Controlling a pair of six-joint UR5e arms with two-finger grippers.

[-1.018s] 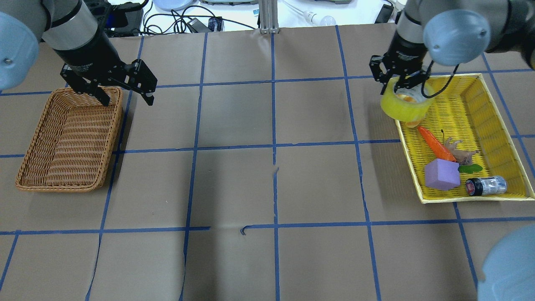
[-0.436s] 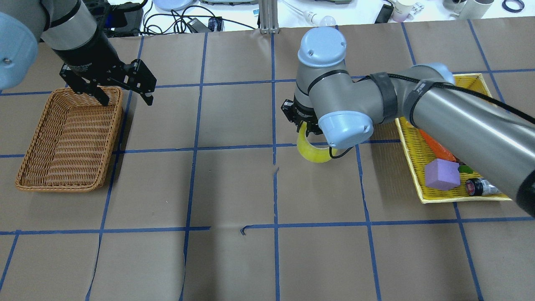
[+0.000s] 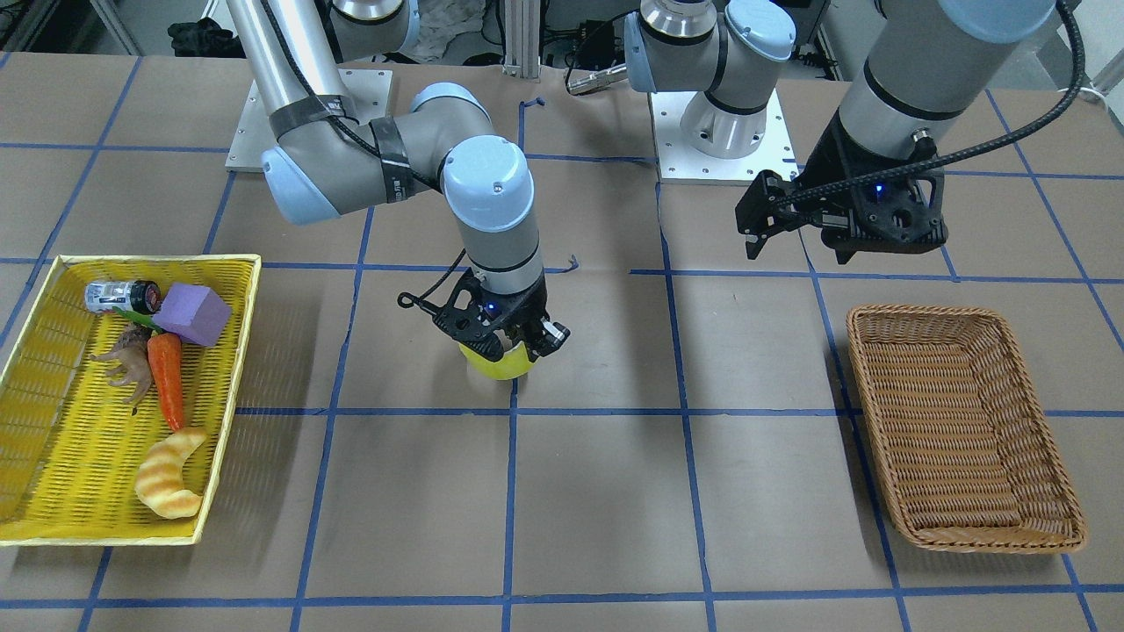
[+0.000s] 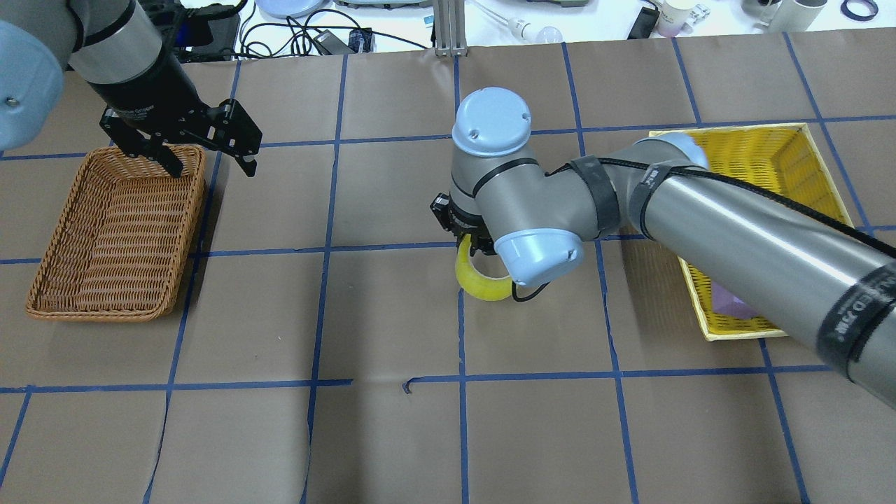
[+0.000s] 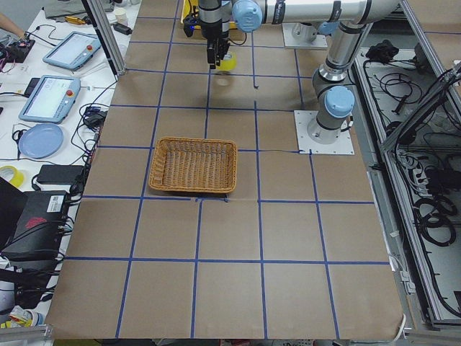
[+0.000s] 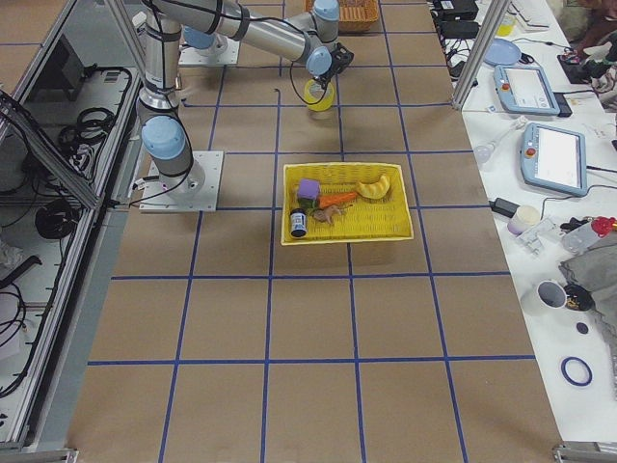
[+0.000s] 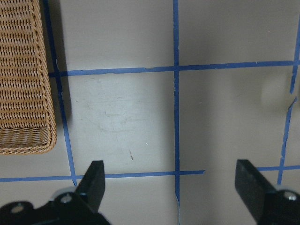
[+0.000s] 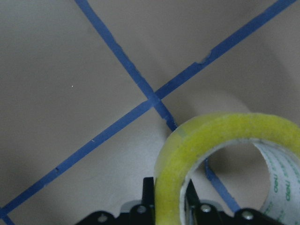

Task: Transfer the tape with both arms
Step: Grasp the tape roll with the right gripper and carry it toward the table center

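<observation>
The yellow tape roll (image 4: 479,283) hangs upright near the table's centre, a little above a crossing of blue lines. My right gripper (image 4: 470,246) is shut on its wall from above. The front view shows the gripper (image 3: 505,344) and the tape (image 3: 500,364) under it. In the right wrist view the tape (image 8: 211,140) fills the lower right, with one finger inside the ring. My left gripper (image 4: 210,162) is open and empty, in the air over bare table beside the wicker basket (image 4: 115,238). In its wrist view the fingers (image 7: 93,183) are spread wide.
The yellow tray (image 3: 53,439) on the robot's right holds a croissant toy (image 3: 169,483), a carrot (image 3: 165,377), a purple block (image 3: 195,313), a small jar (image 3: 118,296) and an animal figure (image 3: 127,367). My right arm (image 4: 735,231) reaches past the tray. The wicker basket (image 3: 957,421) holds nothing.
My right arm has carried the tape from over the yellow tray leftwards to the table's centre and lower. The left arm has not moved.
</observation>
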